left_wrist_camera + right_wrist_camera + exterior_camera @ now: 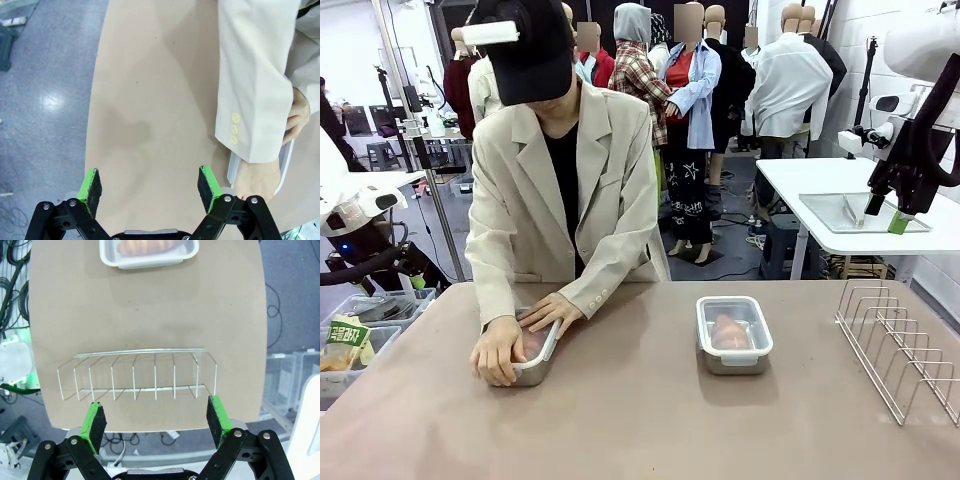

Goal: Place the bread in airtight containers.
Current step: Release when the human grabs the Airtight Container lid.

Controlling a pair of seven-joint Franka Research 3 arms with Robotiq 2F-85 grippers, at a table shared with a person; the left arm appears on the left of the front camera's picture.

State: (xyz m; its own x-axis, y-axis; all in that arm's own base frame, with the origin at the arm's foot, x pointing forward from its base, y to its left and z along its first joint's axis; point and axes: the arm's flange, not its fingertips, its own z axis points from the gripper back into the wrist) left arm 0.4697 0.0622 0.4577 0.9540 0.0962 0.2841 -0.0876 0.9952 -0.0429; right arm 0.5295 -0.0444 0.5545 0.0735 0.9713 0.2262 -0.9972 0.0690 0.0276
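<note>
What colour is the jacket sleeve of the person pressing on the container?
Pale beige, with three cream buttons at the sleeve cuff; clearest in the left wrist view.

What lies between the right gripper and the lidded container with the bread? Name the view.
In the right wrist view, a wire rack stands between the open right gripper and the lidded container; beyond the rack, only bare table.

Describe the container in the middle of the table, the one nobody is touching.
The middle container is a small, shiny steel rectangle with rounded corners, sitting flat on the brown table. A translucent lid with side clips covers it, and one golden-brown ridged roll shows through. Nothing touches it: the person's hands press on the other container to its left, and the wire rack stands apart to its right.
</note>
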